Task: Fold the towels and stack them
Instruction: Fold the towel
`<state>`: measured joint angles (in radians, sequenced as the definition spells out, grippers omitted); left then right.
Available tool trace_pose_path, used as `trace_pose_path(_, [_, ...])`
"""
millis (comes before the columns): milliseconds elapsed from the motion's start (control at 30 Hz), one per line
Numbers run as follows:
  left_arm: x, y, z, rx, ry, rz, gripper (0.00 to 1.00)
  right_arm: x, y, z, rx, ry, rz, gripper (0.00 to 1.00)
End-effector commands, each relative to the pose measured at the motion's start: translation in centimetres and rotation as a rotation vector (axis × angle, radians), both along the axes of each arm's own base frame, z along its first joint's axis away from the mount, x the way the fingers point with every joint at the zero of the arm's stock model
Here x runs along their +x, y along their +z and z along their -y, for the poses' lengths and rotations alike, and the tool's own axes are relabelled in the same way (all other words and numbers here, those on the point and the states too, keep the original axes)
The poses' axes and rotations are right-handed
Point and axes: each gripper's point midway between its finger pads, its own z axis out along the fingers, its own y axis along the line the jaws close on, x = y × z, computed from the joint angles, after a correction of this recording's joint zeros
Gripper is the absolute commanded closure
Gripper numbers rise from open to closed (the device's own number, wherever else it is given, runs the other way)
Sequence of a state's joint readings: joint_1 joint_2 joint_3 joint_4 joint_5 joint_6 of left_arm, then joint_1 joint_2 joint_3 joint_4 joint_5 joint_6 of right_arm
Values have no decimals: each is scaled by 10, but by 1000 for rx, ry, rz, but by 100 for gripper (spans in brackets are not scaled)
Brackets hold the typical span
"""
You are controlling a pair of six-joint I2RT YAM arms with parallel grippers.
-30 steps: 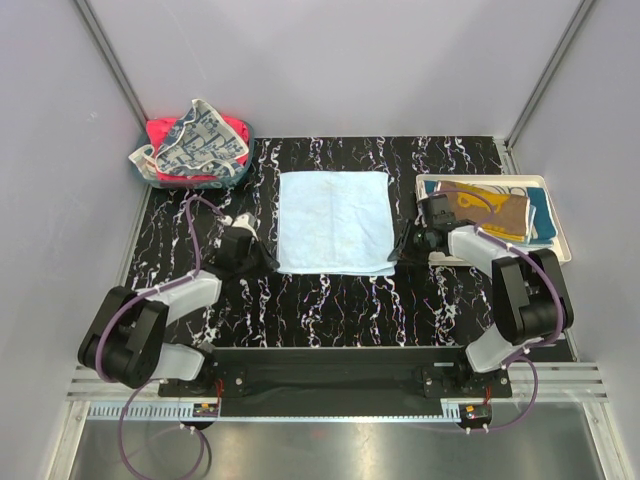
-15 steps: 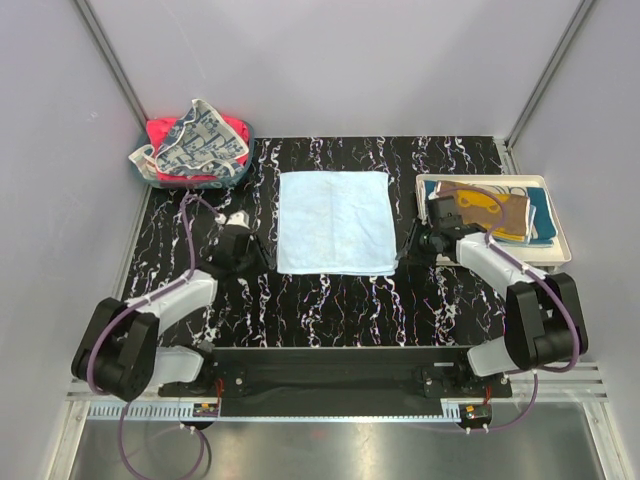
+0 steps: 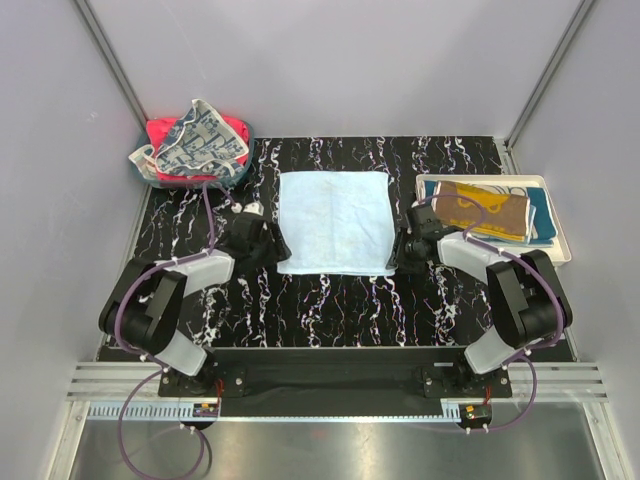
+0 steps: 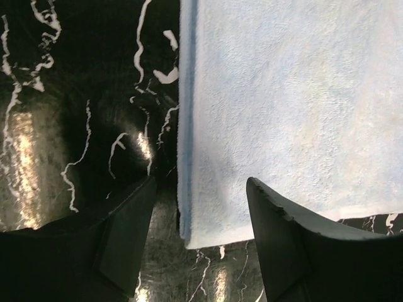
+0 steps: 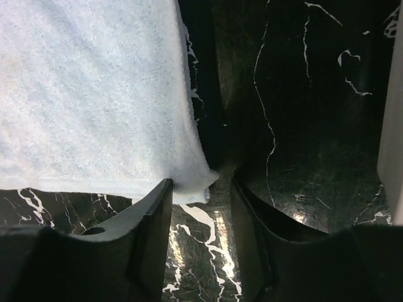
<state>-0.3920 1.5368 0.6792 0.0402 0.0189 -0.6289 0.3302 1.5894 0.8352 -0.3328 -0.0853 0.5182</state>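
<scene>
Towel [image 3: 333, 221] light blue, flat, square; left tool [image 4: 201, 185] released, right tool [image 5: 201, 181] parted, straddling near corners.

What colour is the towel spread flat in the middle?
The towel is plain light blue; the top external view shows it best.

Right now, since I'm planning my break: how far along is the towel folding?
Done: folded towels lie on the tray. In hand: the light blue towel lies flat; the left fingers and right fingers stand open at its near corners. Left: folding it, plus the crumpled towels in the bin.
</scene>
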Motion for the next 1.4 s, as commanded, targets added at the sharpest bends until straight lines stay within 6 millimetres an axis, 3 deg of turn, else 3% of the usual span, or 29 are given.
trace_pose_path(0, [-19, -26, 0, 34, -29, -79, 34, 3, 2, -3, -33, 0, 42, 51])
trace_pose_path(200, [-33, -34, 3, 35, -23, -109, 45, -3, -4, -2, -41, -26, 9, 51])
trace_pose_path(267, [-37, -36, 2, 32, -16, -118, 55, -2, -7, -4, -32, -28, -1, 52])
trace_pose_path(467, [-38, -33, 9, -18, -12, -108, 86, -5, -13, -7, -27, -32, -39, 88])
trace_pose_path(533, [-38, -30, 10, -28, -13, -99, 100, -7, -12, -6, -31, -35, -44, 90])
trace_pose_path(733, [-49, -9, 4, -49, 5, -75, 100, -19, 13, -6, -12, -16, -43, 93])
trace_pose_path(833, [-70, -7, -6, -49, 26, -107, 100, -33, 27, -6, 12, -16, -49, 93])
trace_pose_path(967, [-96, -5, -16, -77, 67, -137, 100, -68, 30, -3, 24, -8, -95, 94])
trace_pose_path(1033, [-109, -6, -21, -82, 77, -158, 100, -80, 38, -8, 72, -12, -85, 94])
trace_pose_path(1167, [-132, -4, -30, -83, 86, -175, 100, -119, 30, -17, 132, -7, -130, 93])
trace_pose_path(1200, [-136, -5, -31, -88, 85, -179, 100, -120, 32, -21, 144, -8, -129, 93])
trace_pose_path(1267, [-142, -8, -31, -102, 85, -191, 100, -127, 32, -24, 166, -7, -120, 89])
trace_pose_path(1367, [-150, -11, -30, -113, 67, -210, 88, -133, 32, -24, 176, -9, -108, 77])
